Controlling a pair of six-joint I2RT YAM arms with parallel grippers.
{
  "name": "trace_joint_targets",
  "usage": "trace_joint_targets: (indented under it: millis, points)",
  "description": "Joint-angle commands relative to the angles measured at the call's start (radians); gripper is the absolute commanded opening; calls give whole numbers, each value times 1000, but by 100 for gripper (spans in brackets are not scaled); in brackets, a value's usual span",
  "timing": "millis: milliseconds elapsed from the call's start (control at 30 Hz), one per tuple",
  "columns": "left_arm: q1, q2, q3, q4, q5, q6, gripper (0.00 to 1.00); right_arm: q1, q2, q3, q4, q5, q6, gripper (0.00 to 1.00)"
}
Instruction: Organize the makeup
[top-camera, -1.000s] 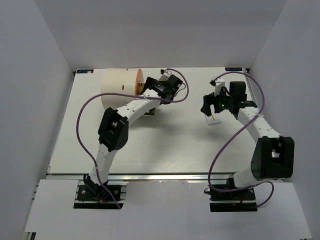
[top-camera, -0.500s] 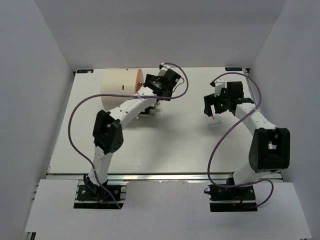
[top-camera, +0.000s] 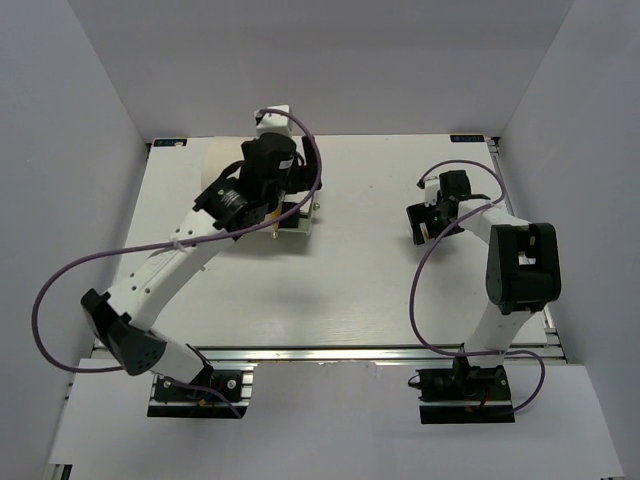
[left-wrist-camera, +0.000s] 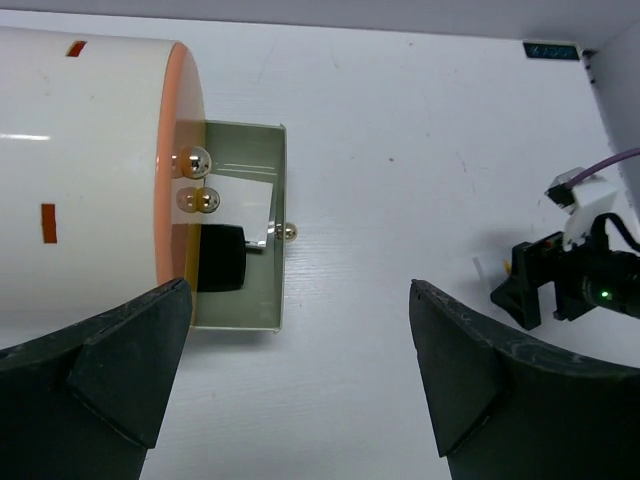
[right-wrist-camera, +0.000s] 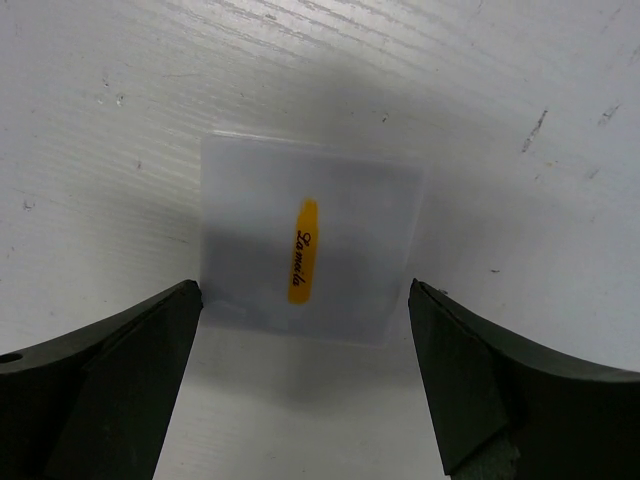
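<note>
On my right wrist camera, a white square tile (right-wrist-camera: 345, 235) lies flat on the table (right-wrist-camera: 470, 90) in the middle of the frame. It carries a narrow orange label (right-wrist-camera: 302, 250) with dark script, running top to bottom. I can't read the script with certainty. The right gripper (right-wrist-camera: 305, 288) stands wide apart over it, with one dark finger (right-wrist-camera: 90, 390) at lower left and the other at lower right. Their tips line up with the tile's lower corners, but I can't tell whether they touch. Soft shadow surrounds the tile, and small scuffs mark the upper part of the white surface.
</note>
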Motion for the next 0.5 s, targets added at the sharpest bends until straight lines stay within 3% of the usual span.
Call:
trace_joint_targets:
  millis: [0, 333, 467]
  points:
    - [1, -77, -103, 38, 12, -69, 98, 6, 24, 64, -12, 5, 8, 89]
    - [9, -271, -262, -17, -83, -158, 98, 15, 107, 83, -41, -13, 22, 89]
    - [15, -330, -307, -29, -132, -190, 98, 20, 106, 66, -30, -7, 2, 82]
